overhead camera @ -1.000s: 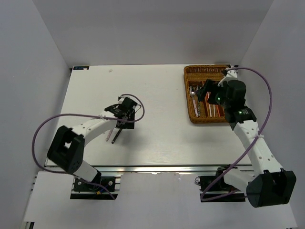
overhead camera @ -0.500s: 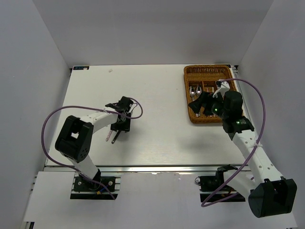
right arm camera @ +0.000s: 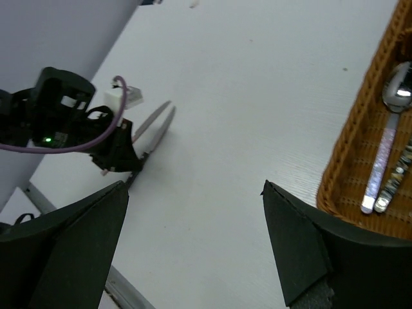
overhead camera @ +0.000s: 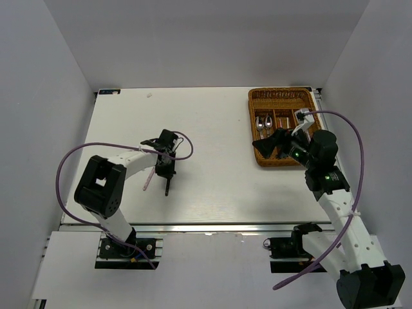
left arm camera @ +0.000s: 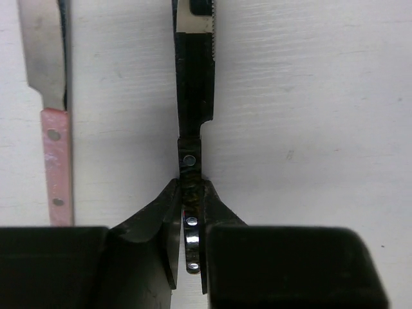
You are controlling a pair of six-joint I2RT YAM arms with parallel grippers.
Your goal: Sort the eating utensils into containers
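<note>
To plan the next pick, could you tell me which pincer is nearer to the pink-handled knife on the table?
Left. The left pincer grips the dark-handled knife right beside the pink-handled knife; the right pincer is across the table by the wicker tray.

We take this for a robotics lab test cell, not a home. A plain white table (overhead camera: 206,129) stands boxed in by bare grey-white walls (overhead camera: 45,96) on 3 sides. 2 white arms, the left arm (overhead camera: 129,161) and the right arm (overhead camera: 344,212), are bolted by an aluminium rail (overhead camera: 193,226) at the near edge, with purple cables (overhead camera: 59,174) looping loose. A small tag (overhead camera: 109,91) at the far left corner may be a label; we cannot read it.
</note>
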